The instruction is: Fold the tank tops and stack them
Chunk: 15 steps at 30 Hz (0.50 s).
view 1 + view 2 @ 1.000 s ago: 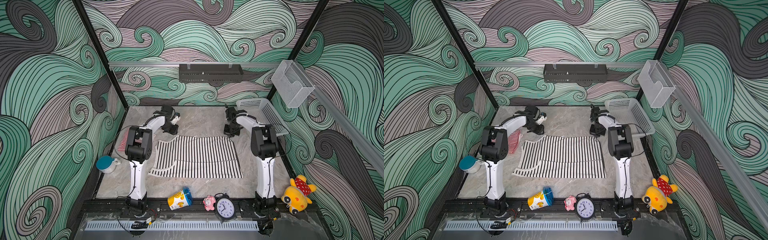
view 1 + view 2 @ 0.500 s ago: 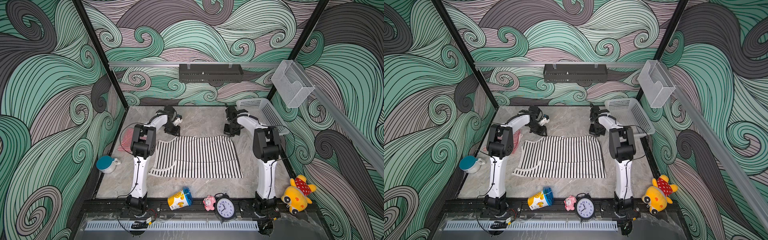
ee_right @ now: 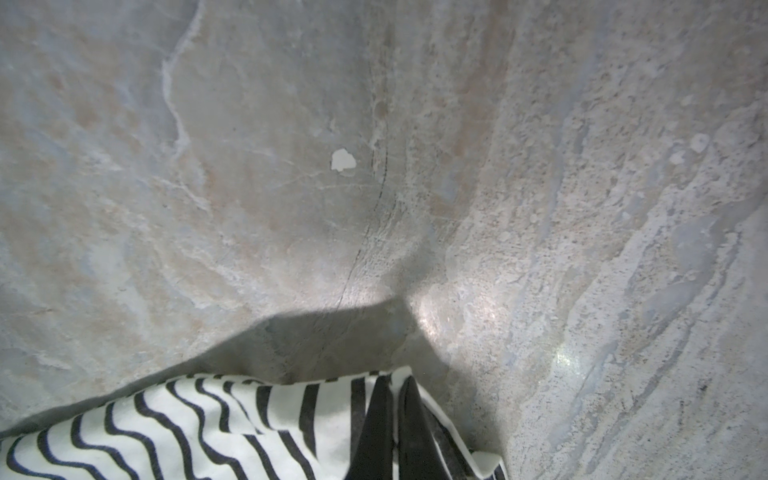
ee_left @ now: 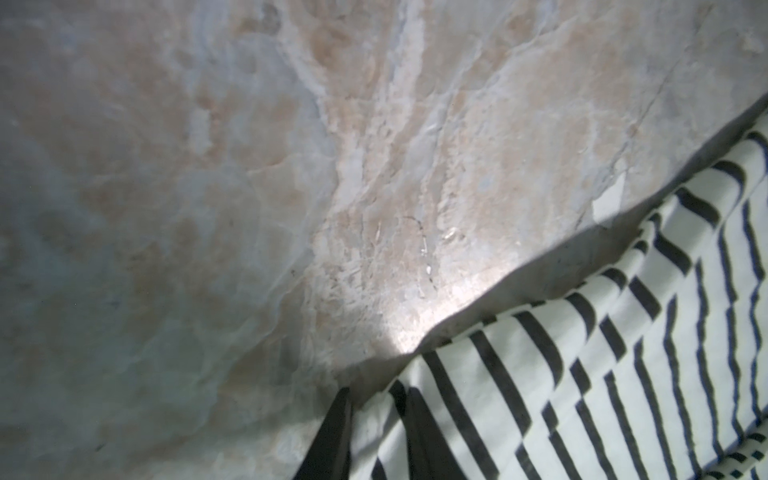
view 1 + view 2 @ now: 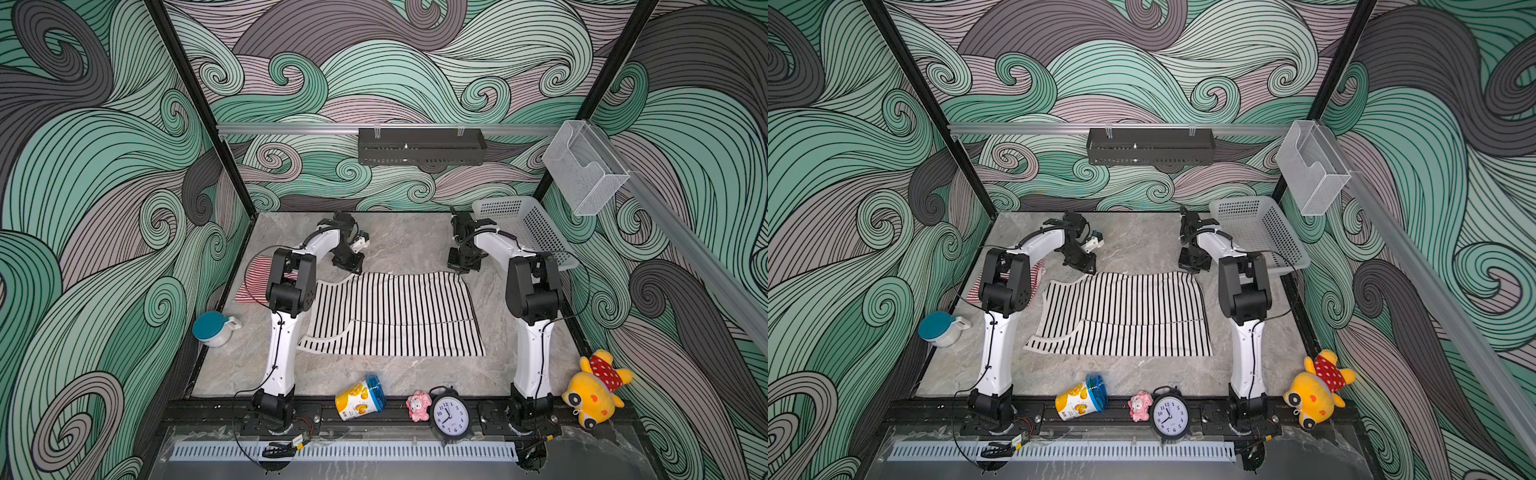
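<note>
Right gripper [image 5: 462, 269] pinched on black-and-white tank top [image 5: 395, 316] far corner; left gripper [image 5: 350, 267] straddles the other far corner, clamp unclear. Top spreads flat from both toward arm bases, far edge spanning between them.

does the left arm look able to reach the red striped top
Probably yes: the red-and-white top lies uncovered beside the left arm, though its fingers straddle a corner of the black-and-white top.
</note>
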### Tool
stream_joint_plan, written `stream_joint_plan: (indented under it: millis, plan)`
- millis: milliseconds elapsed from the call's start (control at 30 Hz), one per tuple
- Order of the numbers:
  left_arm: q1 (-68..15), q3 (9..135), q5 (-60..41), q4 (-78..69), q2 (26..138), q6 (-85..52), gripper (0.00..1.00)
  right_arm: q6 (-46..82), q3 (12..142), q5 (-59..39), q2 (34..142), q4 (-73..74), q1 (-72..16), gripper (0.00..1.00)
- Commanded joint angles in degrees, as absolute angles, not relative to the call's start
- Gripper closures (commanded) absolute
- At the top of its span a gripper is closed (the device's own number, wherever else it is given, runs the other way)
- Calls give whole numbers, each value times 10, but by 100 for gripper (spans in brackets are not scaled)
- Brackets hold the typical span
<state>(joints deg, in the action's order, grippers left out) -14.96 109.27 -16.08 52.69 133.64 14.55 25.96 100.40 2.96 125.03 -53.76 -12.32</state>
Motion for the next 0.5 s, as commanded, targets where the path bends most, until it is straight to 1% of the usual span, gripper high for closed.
stream_joint_plan:
  millis: [0, 67, 100, 300, 467]
  plan:
    - [-154, 1112, -141, 551, 1348, 149, 86, 266, 1008, 33, 1226, -545, -126, 100]
    - [-154, 1105, -129, 544, 1341, 148, 94, 266, 1006, 32, 1222, -544, -125, 100]
    - [-154, 1100, -123, 538, 1334, 148, 97, 265, 1004, 33, 1220, -545, -125, 100]
    - [-151, 1038, -107, 482, 1254, 144, 100, 262, 982, 36, 1189, -540, -125, 100]
    - [-151, 1024, -117, 487, 1204, 133, 100, 258, 952, 28, 1156, -526, -126, 100]
